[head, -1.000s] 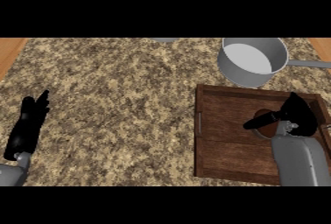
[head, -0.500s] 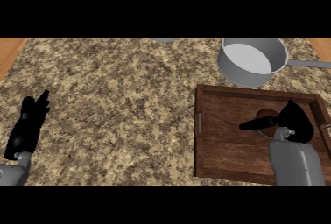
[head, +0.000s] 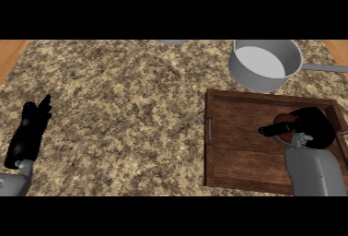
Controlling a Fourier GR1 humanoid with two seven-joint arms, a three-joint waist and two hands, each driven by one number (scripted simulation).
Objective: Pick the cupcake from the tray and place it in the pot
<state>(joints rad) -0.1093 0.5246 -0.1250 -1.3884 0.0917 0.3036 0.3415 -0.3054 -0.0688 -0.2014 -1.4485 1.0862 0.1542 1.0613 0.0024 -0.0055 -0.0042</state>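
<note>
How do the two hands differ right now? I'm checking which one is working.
The right hand is curled over the wooden tray; the left hand lies straight over bare counter. The right partly hides the cupcake beneath it; the left holds nothing. Both are black on grey forearms.

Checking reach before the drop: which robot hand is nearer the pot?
Right. The right robot hand is over the tray, just below the pot; the left robot hand rests far across the counter, near its left edge.
</note>
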